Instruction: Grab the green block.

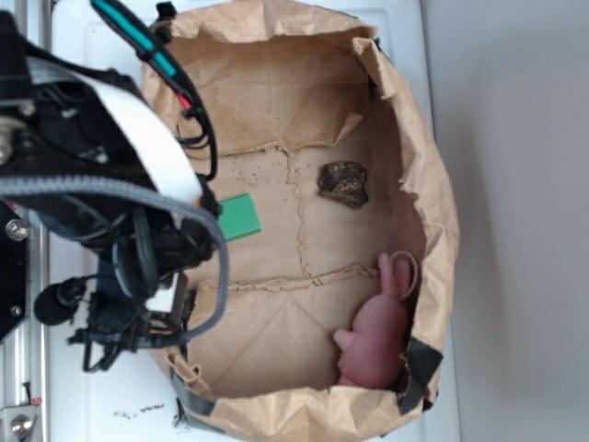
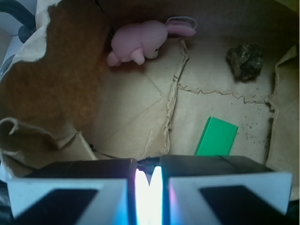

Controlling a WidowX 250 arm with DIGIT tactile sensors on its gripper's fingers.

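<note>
The green block [image 2: 217, 137] lies flat on the brown paper floor of the bag, just ahead and to the right of my gripper [image 2: 148, 164]. The jaws stand almost together, a thin bright slit between them, with nothing held. In the exterior view the green block [image 1: 241, 217] peeks out from under the black arm [image 1: 120, 184], which covers its left end and hides the fingers. The arm hangs over the bag's left side.
A dark brown lump [image 1: 343, 182] sits toward the far side of the bag floor. A pink plush rabbit [image 1: 379, 331] leans against the right wall. The crumpled paper bag rim [image 1: 433, 184] rises all around, and a torn flap [image 2: 42, 84] stands close on the wrist view's left.
</note>
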